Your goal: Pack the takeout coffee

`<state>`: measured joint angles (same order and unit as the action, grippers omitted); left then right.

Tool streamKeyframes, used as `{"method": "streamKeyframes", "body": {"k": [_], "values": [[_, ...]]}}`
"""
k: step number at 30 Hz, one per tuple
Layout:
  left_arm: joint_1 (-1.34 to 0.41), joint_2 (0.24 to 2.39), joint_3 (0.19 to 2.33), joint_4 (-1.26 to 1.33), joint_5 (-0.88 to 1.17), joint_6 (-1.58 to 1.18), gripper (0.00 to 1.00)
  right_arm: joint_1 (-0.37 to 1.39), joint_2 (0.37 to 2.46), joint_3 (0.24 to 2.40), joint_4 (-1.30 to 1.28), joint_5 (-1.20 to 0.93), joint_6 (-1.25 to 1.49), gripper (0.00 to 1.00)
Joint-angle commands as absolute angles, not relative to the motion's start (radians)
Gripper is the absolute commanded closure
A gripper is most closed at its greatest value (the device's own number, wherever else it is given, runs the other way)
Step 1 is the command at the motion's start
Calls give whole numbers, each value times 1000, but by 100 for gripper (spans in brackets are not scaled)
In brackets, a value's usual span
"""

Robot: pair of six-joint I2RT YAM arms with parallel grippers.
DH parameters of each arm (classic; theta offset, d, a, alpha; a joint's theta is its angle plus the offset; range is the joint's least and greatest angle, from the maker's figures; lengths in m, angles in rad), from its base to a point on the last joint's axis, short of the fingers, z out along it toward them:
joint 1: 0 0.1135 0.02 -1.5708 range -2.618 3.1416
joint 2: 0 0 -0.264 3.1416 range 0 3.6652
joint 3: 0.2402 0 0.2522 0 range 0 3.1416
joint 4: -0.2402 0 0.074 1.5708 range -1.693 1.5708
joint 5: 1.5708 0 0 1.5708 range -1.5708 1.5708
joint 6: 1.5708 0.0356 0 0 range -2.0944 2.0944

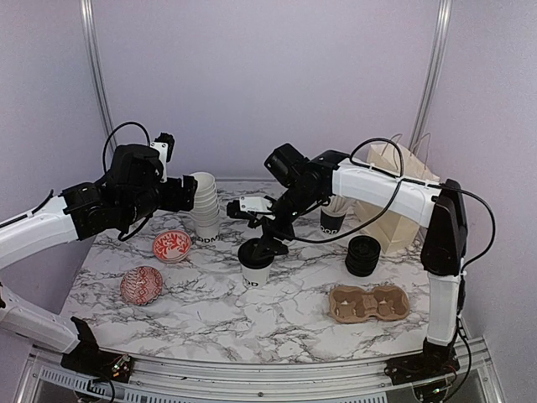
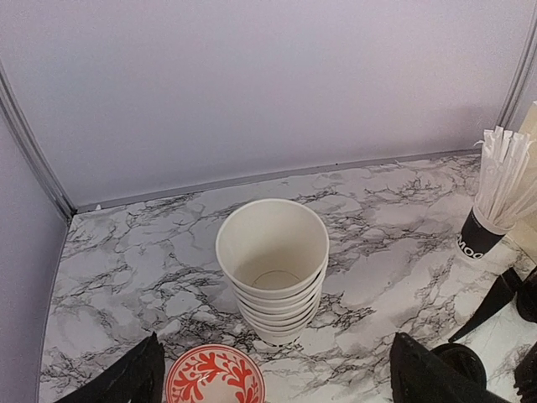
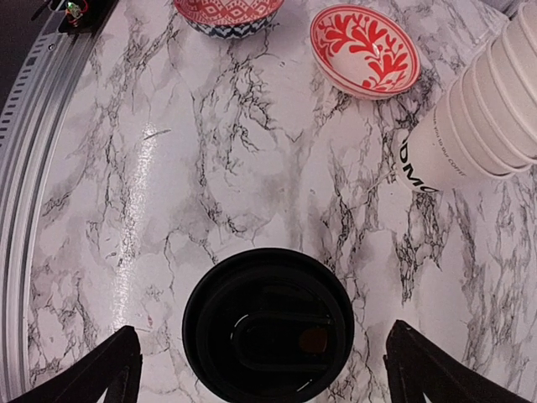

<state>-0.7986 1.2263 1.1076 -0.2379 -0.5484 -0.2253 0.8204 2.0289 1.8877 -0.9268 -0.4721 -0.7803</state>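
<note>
One takeout coffee cup (image 1: 256, 273), white with a black lid (image 1: 254, 253), stands at the table's middle. My right gripper (image 1: 265, 241) hangs just above it and is open. In the right wrist view the lid (image 3: 268, 327) lies between my spread fingertips (image 3: 109, 374), which stand apart from it on both sides. My left gripper (image 1: 183, 195) is open and empty, held above the table beside the stack of lidless white cups (image 1: 204, 206). In the left wrist view the stack (image 2: 273, 269) stands ahead of the left gripper (image 2: 277, 382).
A brown cardboard cup carrier (image 1: 369, 303) lies at the front right. A stack of black lids (image 1: 362, 256), a black cup of stirrers (image 1: 333, 220) and a paper bag (image 1: 394, 201) stand at the right. Two red patterned bowls (image 1: 172, 246) (image 1: 141, 285) sit at the left.
</note>
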Motion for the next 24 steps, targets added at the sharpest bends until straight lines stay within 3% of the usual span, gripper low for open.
{"method": "streamKeyframes", "body": {"k": [1,13,20,24], "values": [[-793,1216,1115,-258,-543,-232,6,822,2058,1933,-949,-440,-798,1],[-790,1216,1111,-259,-539,-234,7,828,2101,1943,-978,-416,-795,2],[-788,1214,1108,-259,-534,-239,7,833,2109,1939,-979,-395,-793,12],[-786,1214,1107,-259,-530,-241,7,836,2113,1937,-982,-388,-794,12]]}}
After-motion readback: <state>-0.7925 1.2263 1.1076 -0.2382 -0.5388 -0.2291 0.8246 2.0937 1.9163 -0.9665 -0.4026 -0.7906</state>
